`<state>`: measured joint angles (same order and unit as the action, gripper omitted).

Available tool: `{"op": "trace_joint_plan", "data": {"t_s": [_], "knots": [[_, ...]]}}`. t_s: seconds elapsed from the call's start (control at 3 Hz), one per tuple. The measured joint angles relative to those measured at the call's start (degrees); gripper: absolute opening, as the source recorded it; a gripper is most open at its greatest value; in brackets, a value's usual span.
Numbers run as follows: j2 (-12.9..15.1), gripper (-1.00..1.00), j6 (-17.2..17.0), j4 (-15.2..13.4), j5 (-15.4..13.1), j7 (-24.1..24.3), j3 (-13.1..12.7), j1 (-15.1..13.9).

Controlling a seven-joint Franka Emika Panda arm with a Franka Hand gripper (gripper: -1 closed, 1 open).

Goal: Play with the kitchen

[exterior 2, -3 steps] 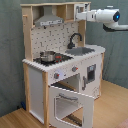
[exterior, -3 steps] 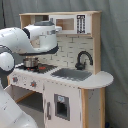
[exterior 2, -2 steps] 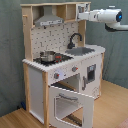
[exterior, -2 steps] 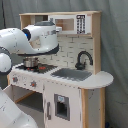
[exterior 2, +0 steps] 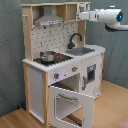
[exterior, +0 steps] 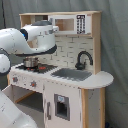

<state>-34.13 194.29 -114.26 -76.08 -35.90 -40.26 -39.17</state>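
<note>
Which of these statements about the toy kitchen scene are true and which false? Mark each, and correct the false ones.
1. The white oven door of the pale wood and white toy kitchen hangs open. True.
2. A small metal pot sits in the grey sink. False: it stands on the black stovetop.
3. The curved black faucet stands behind the sink. True.
4. The white robot arm reaches into the oven. False: it is up by the top shelf.
</note>
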Motion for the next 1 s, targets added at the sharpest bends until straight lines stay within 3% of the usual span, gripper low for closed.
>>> {"op": "trace_joint_plan", "data": {"t_s": [0.67,1.0], "knots": [[-6.06,1.0,-1.44,-0.08,0.02,5.44,8.43,0.56],[-10.91,1.0,-3.86,-0.06,0.05,9.79,9.0,0.61]]}}
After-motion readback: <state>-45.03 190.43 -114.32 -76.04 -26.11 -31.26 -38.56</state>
